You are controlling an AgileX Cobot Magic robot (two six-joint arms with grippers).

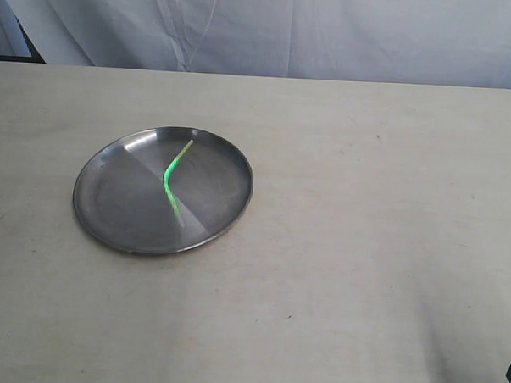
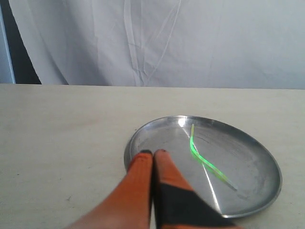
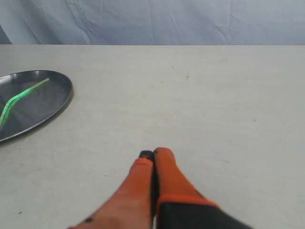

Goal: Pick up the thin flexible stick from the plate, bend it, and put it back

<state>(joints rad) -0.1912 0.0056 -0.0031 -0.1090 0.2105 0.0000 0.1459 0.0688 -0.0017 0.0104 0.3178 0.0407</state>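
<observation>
Exterior view: green stick (image 1: 173, 181) is lying bent in the plate (image 1: 111, 194) on a pale counter (image 1: 363, 247), white cloth (image 1: 330, 34) hanging behind the plate; left tool (image 2: 152, 152) and right tool (image 3: 153, 153) both pinched together.

no readable text, label, brand, number or sign appears in any view.

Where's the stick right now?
In the exterior view the stick lies bent and glowing green inside the plate, near its middle, on the left half of the table.

Beige table (image 1: 363, 247), white cloth backdrop (image 1: 330, 34)
</observation>
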